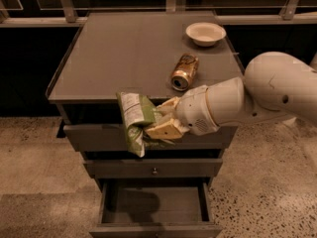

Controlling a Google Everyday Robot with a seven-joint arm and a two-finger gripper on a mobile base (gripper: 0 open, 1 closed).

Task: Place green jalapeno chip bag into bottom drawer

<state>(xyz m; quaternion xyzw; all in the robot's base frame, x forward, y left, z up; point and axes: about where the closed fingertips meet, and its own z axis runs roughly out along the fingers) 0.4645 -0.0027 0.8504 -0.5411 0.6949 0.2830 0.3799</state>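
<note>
Currently held: the green jalapeno chip bag (133, 120), pinched on its right side by the gripper (159, 118).
Gripper state: closed on the bag, one tan finger (167, 104) above and one below, with crumpled foil between them.
Gripper place: just past the front edge of the cabinet top (124, 53), right of its middle, level with the top drawer (96, 138).
Bag pose: hangs roughly upright in the air, white printed end up and green end down, touching no surface that can be seen.
Bag place: in front of the cabinet's front edge and before the top drawer's face, above the bottom drawer (156, 230).
Bottom drawer: pulled out toward the camera, its grey floor open to view with a dark shadow on the left part.
Middle drawer (124, 168): closed, small round knob at its centre.
Arm (270, 90): white and rounded, reaching in from the right edge of the view.
Soda can (184, 72): bronze-gold, lying on its side on the cabinet top, near the front right corner.
Bowl (205, 32): pale, upright near the back right corner, apart from the can.
Floor (34, 172): speckled stone around the cabinet.
</note>
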